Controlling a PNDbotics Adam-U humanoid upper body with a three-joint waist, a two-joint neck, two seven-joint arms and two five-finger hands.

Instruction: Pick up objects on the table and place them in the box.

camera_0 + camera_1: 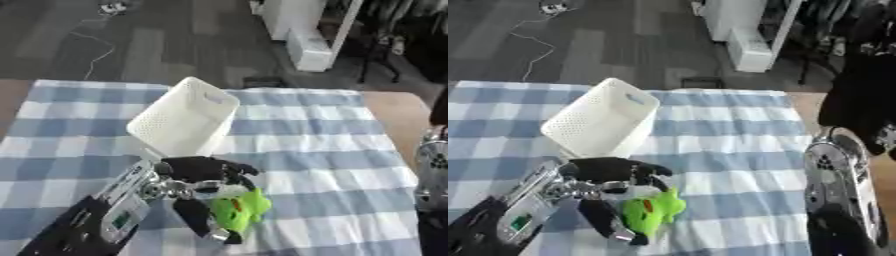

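The left hand (203, 176), black with silver metal at the wrist and knuckles, comes in from the lower left and is open round a bright green toy (238, 208): dark fingers arch over the top of it and the thumb reaches down along its near side, so the toy lies between them, not yet gripped. The toy looks soft and rounded, lime green with a small orange patch that shows in the right eye view, and lobes or limbs stick out toward the right of the hand; whether its underside touches the cloth or is just above it cannot be told. The forearm behind the hand is a boxy black and silver shell with a small green panel on it. Just beyond the hand, up and slightly left of the fingers, stands the white plastic box (184, 120), a rectangular basket with rounded corners, finely perforated walls and a slot handle in its far end; it is upright so that its open mouth faces up, its near lower edge lying close to the back of the hand. Under everything lies a blue and white checked cloth (315, 145), soft and a little wrinkled, which covers the desk (398, 112), whose bare brown top shows at the far right of the hand. Well to the right of the hand, at the picture's edge, a glossy silver and black part of the right arm (837, 185) rises; the dark right hand itself is seen above it.
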